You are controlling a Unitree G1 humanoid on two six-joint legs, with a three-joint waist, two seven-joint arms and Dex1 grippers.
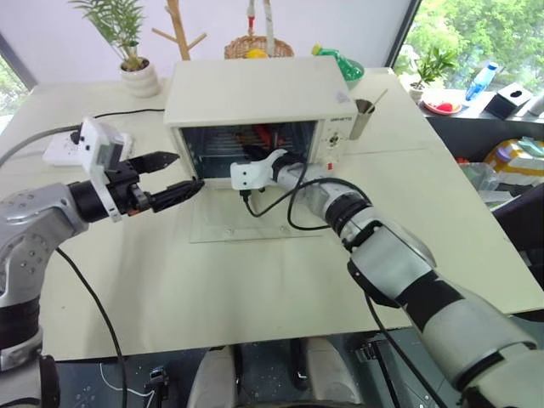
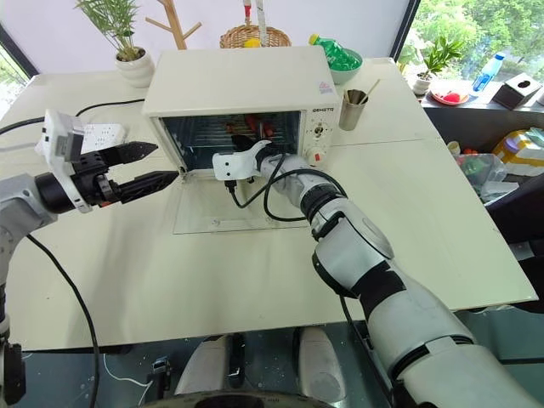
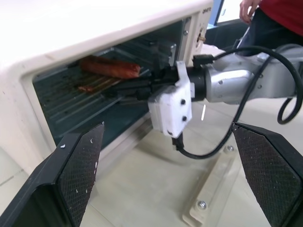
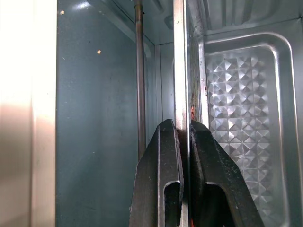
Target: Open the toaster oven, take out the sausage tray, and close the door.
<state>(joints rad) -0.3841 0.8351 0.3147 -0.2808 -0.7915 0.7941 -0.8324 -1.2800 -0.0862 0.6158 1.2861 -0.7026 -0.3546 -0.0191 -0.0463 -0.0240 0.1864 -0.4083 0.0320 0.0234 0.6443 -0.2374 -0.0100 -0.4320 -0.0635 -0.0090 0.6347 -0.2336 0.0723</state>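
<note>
Toaster oven (image 1: 259,102), cream-white, standing on the pale table (image 1: 255,280), with the door (image 2: 225,208) swung fully down, lying flat in front of the cavity. Right-hand control panel with knobs and a red light; a short brand word printed above them, too small to read with certainty.

Right gripper (image 4: 184,142) reaching into the cavity, black fingers pinched tight on the raised front rim of the sausage tray (image 4: 246,109). Tray still inside the oven on its rack, embossed silver oven wall visible in the right wrist view; red-brown sausages (image 3: 110,67) lying on the tray toward the back.

Left gripper (image 1: 174,177) held level just beside the oven's left front corner, fingers spread wide, nothing between them.

Behind the oven: potted plant (image 1: 136,72), wicker basket (image 1: 257,47). Beside it on the right: metal cup (image 1: 363,117).
</note>
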